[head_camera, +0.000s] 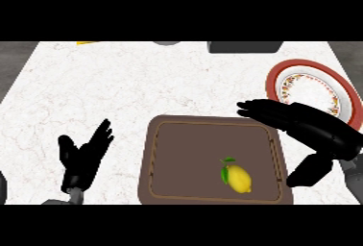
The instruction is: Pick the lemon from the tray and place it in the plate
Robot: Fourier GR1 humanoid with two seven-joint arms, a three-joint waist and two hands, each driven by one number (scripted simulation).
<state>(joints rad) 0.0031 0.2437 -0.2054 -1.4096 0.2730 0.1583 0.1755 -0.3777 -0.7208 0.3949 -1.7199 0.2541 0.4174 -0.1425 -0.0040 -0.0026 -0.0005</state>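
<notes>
While its fingers stretch out straight over the far right corner of the brown tray [188, 153], the right hand [322, 132] is open and holds nothing. The lemon [239, 178] lies at its 8 o'clock, inside the tray near the right rim. The red-rimmed plate [312, 89] sits at the hand's 12 o'clock. The left hand [83, 156] rests open at the tray's 9 o'clock.

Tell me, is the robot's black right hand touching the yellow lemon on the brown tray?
Apart. The head view shows bare tray between the right hand and the lemon.
</notes>
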